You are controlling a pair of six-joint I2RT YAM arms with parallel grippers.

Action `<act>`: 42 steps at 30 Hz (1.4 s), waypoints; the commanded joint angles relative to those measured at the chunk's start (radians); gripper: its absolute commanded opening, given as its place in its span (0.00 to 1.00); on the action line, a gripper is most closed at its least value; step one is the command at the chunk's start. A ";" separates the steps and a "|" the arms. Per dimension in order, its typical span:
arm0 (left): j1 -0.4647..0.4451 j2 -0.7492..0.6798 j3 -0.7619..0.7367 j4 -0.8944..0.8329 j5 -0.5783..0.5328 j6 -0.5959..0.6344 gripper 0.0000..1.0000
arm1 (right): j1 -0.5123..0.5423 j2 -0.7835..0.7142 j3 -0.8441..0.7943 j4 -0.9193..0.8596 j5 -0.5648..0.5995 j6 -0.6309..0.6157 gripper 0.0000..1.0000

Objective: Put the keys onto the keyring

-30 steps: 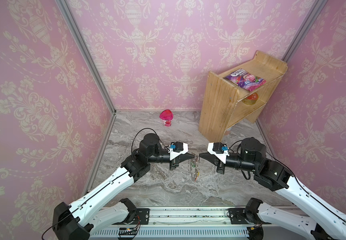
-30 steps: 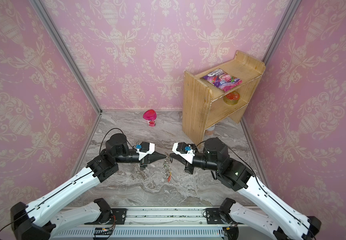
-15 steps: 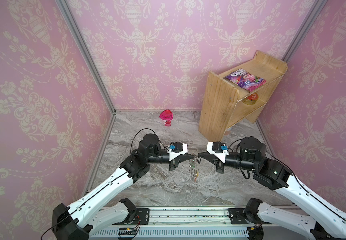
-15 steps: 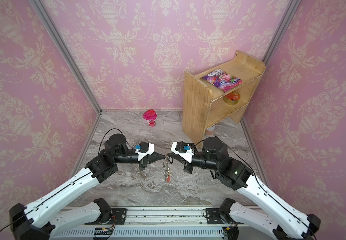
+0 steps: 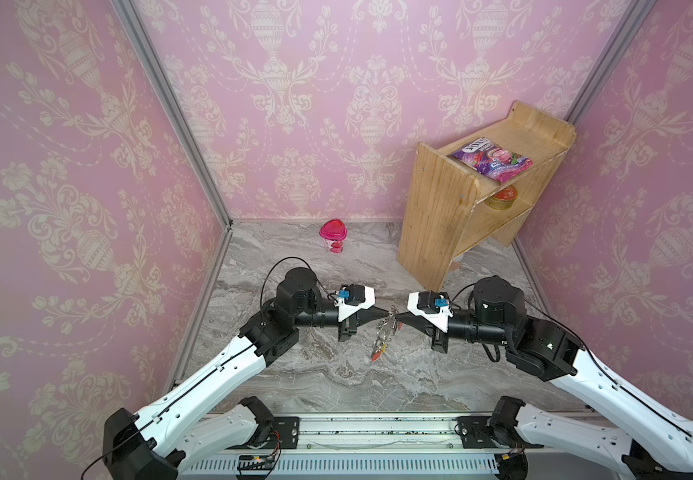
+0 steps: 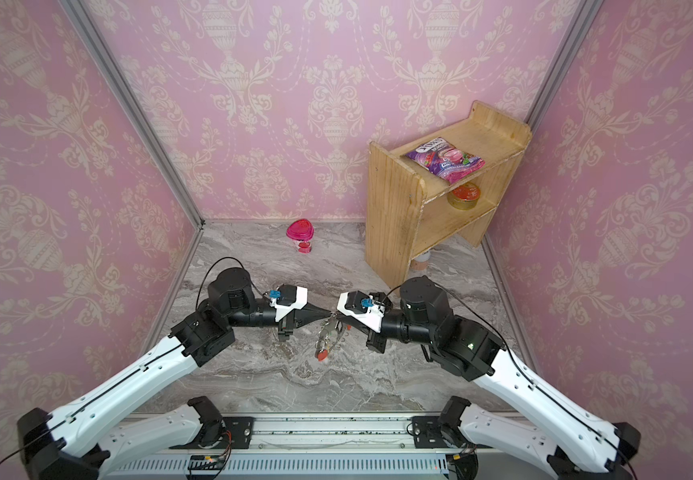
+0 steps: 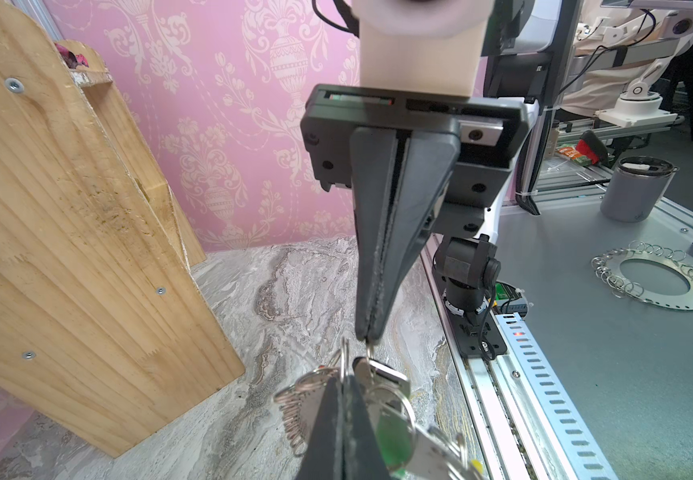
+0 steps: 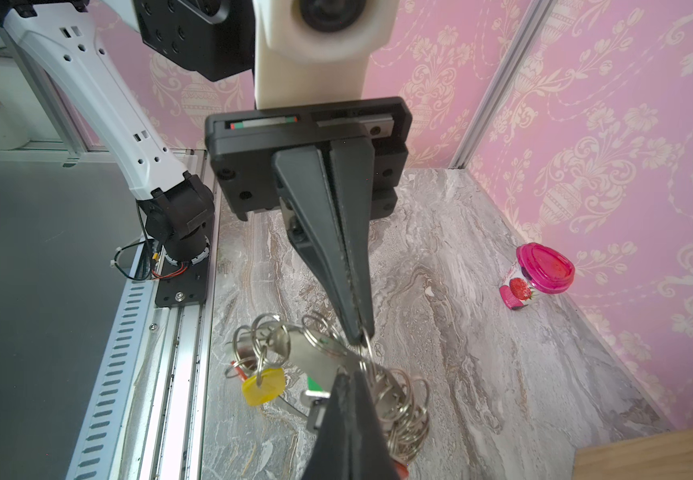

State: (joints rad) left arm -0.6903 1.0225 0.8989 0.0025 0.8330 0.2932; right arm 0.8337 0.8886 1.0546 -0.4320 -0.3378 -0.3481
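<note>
- Left tool [image 5: 384, 320] and right tool [image 5: 399, 320]: both pinched shut, tips almost touching, each gripping top rings of keyring [image 5: 380, 338].
- Keyring hangs just below both tips, long axis down toward counter [image 5: 336, 374].
- Black-tagged keys: lost in bunch; arms equally near.

Bright, even, diffuse light fills every view, leaving only faint soft shadows on the marble floor [image 5: 336, 378], while wide-angle distortion bows straight lines near the edges, the keyring [image 8: 403, 399] glints mildly, and the near cream camera housing [image 7: 417, 41] looks blurred.
</note>
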 commanded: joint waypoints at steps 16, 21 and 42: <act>0.004 -0.047 -0.012 0.074 -0.037 -0.017 0.00 | 0.007 -0.023 -0.024 0.142 0.054 0.101 0.00; 0.004 -0.048 -0.011 0.073 -0.041 -0.018 0.00 | 0.007 -0.016 -0.027 0.159 0.049 0.113 0.00; 0.005 -0.052 0.007 0.057 -0.064 -0.029 0.00 | 0.035 -0.018 -0.040 0.159 0.152 0.103 0.00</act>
State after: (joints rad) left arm -0.6903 0.9890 0.8932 0.0395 0.7937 0.2897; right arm 0.8539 0.8791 1.0298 -0.2920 -0.2253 -0.2497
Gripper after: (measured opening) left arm 0.044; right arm 0.036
